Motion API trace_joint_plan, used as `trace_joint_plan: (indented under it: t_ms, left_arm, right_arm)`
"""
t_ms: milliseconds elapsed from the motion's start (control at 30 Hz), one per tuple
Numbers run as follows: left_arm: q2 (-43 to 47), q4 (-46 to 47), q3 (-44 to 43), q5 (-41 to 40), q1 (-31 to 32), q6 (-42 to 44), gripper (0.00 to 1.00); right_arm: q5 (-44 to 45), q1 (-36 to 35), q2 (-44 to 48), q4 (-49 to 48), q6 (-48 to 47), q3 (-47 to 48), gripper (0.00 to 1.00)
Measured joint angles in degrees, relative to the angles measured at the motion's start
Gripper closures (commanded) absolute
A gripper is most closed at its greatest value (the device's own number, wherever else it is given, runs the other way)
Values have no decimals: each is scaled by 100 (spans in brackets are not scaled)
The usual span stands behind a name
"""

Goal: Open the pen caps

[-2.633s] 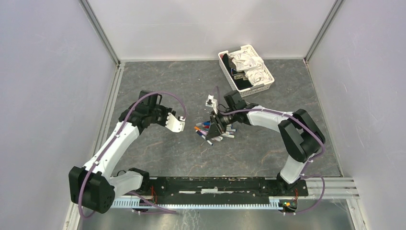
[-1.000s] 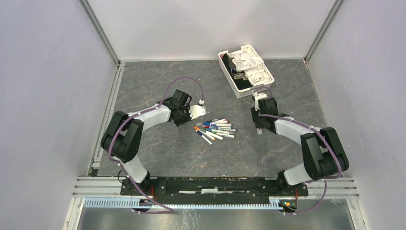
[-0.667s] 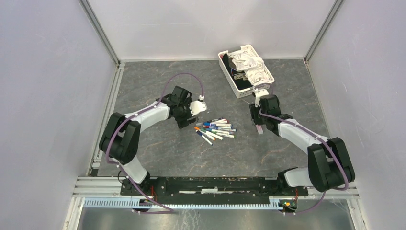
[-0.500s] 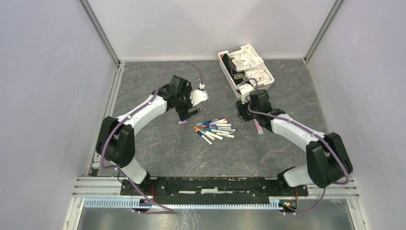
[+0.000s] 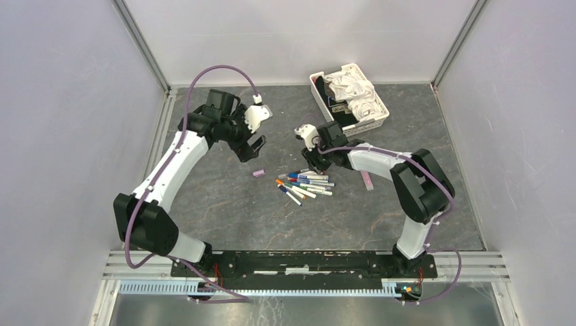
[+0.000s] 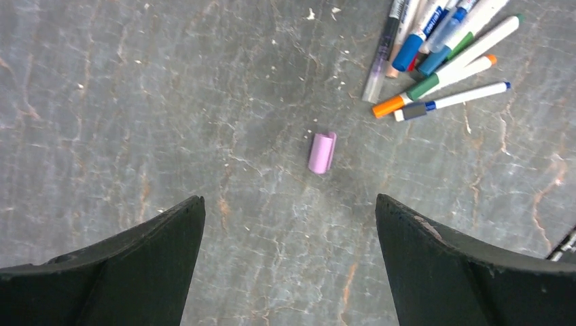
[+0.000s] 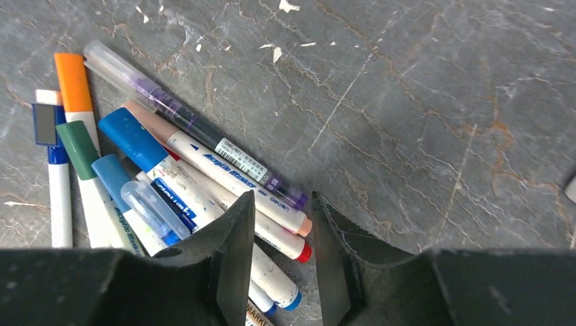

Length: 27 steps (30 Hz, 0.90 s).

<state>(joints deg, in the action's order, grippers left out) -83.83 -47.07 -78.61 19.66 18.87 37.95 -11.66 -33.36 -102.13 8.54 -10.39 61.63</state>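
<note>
The pens (image 5: 306,185) lie in a small heap near the middle of the tabletop (image 5: 224,210). They look light, thin, hard and smooth, so I think they can roll or slip. The caps (image 7: 71,78) are short stubs pushed tight on the ends. It seems best to pinch one pen by its white middle, then pull its cap by the sides with the other claw. A lone pen (image 5: 367,180) lies a bit nearer the right edge. A purple cap (image 6: 322,152) lies by itself just left of the heap, touching nothing.

The right claw (image 7: 282,198) hangs low over the far side of the heap. It is half open, with a thin gap. Pen ends show in the gap, but I cannot tell if it touches them. The left claw (image 6: 289,200) is farther back, up in the air above the purple cap. It is wide open and holds nothing. A basket (image 5: 318,92) sits near the far right corner.
</note>
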Motion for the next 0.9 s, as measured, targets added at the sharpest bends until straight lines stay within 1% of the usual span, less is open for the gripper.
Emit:
trace_joint_plan:
  t_ms: [133, 300, 500, 667, 733, 900]
  left_arm:
    - [22, -295, 15, 199, -120, -46, 0]
    - [22, -487, 28, 352, -184, -83, 0]
    - [22, -544, 61, 422, -192, -85, 0]
    - [39, -592, 81, 496, -192, -85, 0]
    - [61, -621, 81, 511, -192, -85, 0]
    - [138, -693, 79, 632, -192, -85, 0]
  right_arm:
    - [-81, -66, -286, 179, -153, 179, 60]
    - [-146, -179, -293, 249, -216, 155, 62]
    - [-175, -227, -205, 76, -243, -33, 62]
    - [-181, -319, -22, 28, -247, -400, 60]
    - [-181, -348, 0, 70, -256, -409, 58]
    - [-157, -365, -2, 330, -302, -227, 58]
